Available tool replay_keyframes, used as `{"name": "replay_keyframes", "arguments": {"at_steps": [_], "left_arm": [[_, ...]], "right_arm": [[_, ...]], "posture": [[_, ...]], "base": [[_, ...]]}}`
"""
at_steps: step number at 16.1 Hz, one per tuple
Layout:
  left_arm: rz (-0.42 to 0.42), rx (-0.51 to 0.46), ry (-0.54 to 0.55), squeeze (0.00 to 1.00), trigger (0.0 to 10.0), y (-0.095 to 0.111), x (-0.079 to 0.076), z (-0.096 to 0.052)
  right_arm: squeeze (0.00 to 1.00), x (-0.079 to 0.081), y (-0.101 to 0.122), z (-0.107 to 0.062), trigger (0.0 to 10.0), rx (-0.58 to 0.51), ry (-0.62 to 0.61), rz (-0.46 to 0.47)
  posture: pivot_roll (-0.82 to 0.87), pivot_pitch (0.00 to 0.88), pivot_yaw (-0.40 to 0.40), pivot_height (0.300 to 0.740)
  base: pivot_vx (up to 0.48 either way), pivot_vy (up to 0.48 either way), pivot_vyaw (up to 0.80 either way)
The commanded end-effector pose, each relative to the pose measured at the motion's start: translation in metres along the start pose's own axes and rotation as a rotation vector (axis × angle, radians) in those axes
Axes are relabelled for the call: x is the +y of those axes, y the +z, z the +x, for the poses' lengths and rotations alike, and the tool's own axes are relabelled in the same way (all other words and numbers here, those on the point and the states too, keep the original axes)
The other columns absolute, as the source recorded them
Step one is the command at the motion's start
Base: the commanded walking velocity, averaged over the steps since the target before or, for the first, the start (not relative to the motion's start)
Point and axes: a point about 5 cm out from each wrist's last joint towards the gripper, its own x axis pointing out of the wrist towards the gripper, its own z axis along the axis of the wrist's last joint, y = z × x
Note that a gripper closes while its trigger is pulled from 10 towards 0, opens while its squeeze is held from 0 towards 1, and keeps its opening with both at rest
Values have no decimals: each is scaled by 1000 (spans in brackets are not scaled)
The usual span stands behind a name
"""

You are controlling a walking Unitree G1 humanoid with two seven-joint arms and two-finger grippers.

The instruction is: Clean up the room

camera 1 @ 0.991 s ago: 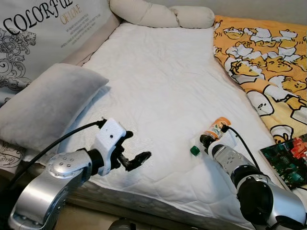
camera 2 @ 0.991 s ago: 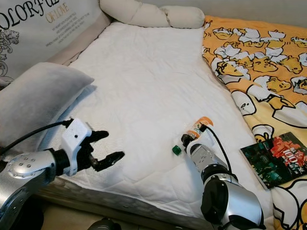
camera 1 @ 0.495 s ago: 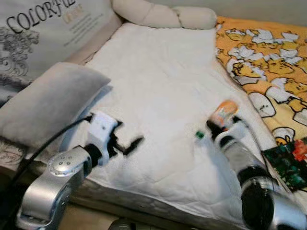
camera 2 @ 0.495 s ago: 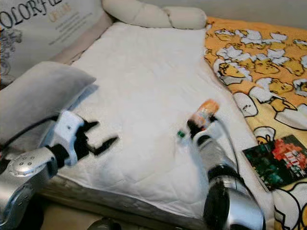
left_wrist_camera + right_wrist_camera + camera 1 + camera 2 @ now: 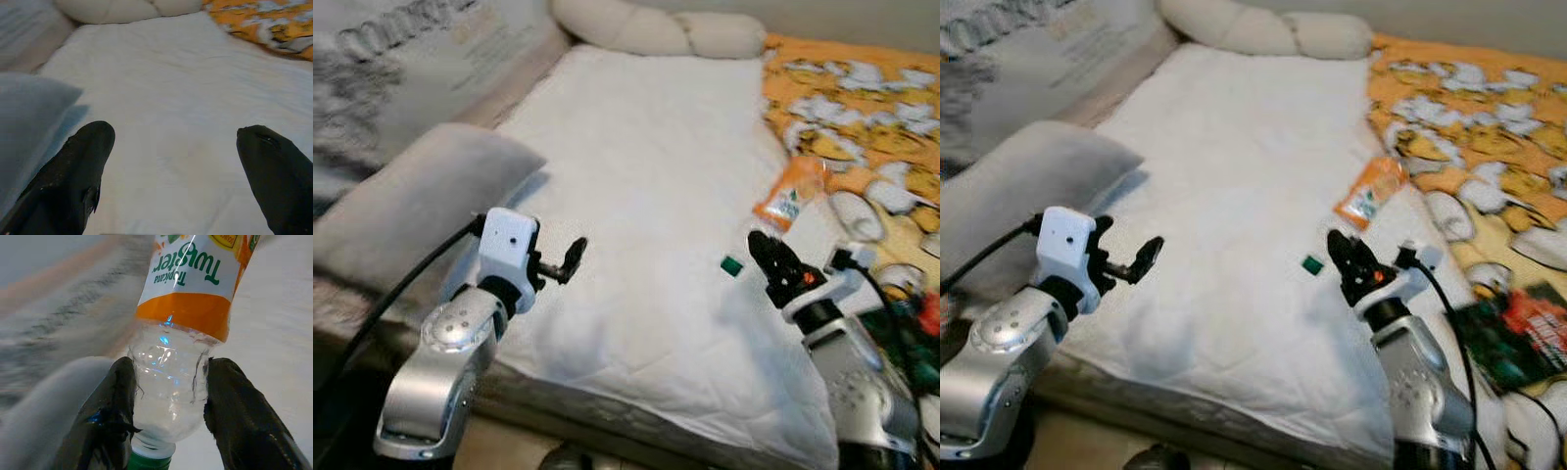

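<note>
Obs., head views blurred; you read clock positions from the middle of the head view.

Near, 9 o'clock: left end effector (image 5: 570,257) hovers over the near part of the bed (image 5: 646,147), just beside the grey pillow (image 5: 421,196). Left wrist view shows you its two black fingers (image 5: 73,171) spread wide, with bare white bedding between them. Nothing is held.

Near, 4 o'clock: right end effector (image 5: 771,262) is raised above the near right part of the bed. Right wrist view gives you the clear detail: the fingers (image 5: 110,416) press on either side of the clear neck of the bottle (image 5: 190,279), one finger per side, in contact. The bottle is clear plastic with an orange and white label, and green shows at its cap end. In the head view its label (image 5: 790,196) sits just beyond the fingertips, toward 2 o'clock, tilted and off the bedding.

Middle, 3 o'clock: the small green cap is raised off the white bedding, just beside the right end effector and on the bottle.

Near right edge: a dark printed flat item (image 5: 1503,333) lies on the blanket, too blurred to identify.

Far, 1 to 2 o'clock: orange cartoon-print blanket (image 5: 862,108) covers the right side of the bed.

Far, 12 o'clock: cream bolster (image 5: 656,29) lies across the head of the bed.

Far, 10 o'clock: a printed panel (image 5: 391,59), lettering blurred.
</note>
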Motion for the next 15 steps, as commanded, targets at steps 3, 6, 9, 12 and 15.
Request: {"name": "replay_keyframes", "arguments": {"at_steps": [3,6,9,12,15], "left_arm": [[-5,12,14,0,10000,-8,-1,-2],[7,36,3,0,10000,-12,-7,-8],[-15,67,37,0,10000,-20,-7,-14],[-44,90,76,0,10000,-25,-6,-19],[-52,102,79,0,10000,-27,-7,-21]], "right_arm": [[0,23,0,-18,10000,69,107,-7],[0,31,-8,-29,10000,158,131,-24],[0,33,-16,-38,10000,211,108,-31],[0,34,-22,-44,10000,245,94,-48],[0,33,-23,-45,10000,257,81,-67]], "posture": [[-10,0,48,740],[-14,0,53,740],[-6,0,43,740],[-6,0,43,740],[-6,0,40,740]], "base": [[0,0,800],[0,0,800],[0,0,800],[0,0,800],[0,0,800]]}}
